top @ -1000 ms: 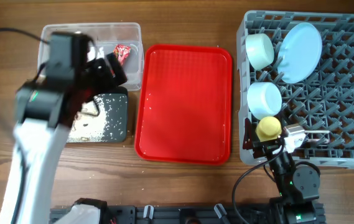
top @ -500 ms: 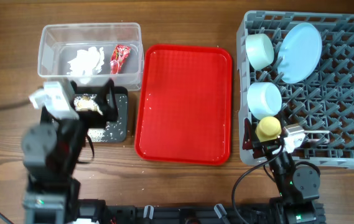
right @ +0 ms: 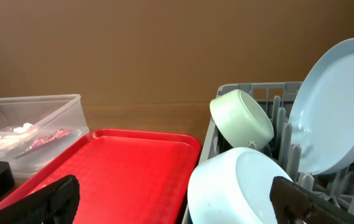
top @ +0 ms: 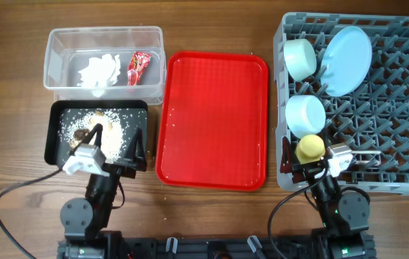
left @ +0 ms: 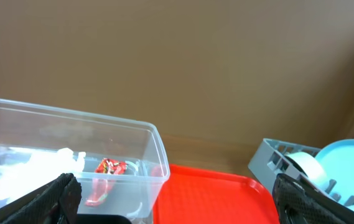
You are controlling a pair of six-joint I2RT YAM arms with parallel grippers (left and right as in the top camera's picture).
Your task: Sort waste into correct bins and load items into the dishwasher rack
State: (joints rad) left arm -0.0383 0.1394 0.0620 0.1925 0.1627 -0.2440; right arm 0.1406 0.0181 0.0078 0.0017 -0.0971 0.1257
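Observation:
The clear tub [top: 53, 43] at the back left holds the white tissue [top: 100, 70] and the red wrapper [top: 139, 63]. The black tray [top: 54, 137] in front of it holds food crumbs [top: 107, 126]. The grey rack [top: 398, 144] on the right holds the plate [top: 348, 50], two bowls [top: 300, 57] [top: 305, 114] and the yellow cup [top: 310, 148]. My left gripper [top: 116, 146] is open and empty at the black tray's front edge. My right gripper [top: 328, 160] is open and empty at the rack's front left corner. I cannot make out the spoon and fork.
The red serving tray [top: 215, 115] lies between the bins and the rack, with nothing on it. It also shows in the left wrist view [left: 214, 193] and the right wrist view [right: 121, 168]. Bare wood table surrounds everything.
My left arm has pulled back from over the bins to the black tray's front edge, uncovering the tray. The right arm has not moved.

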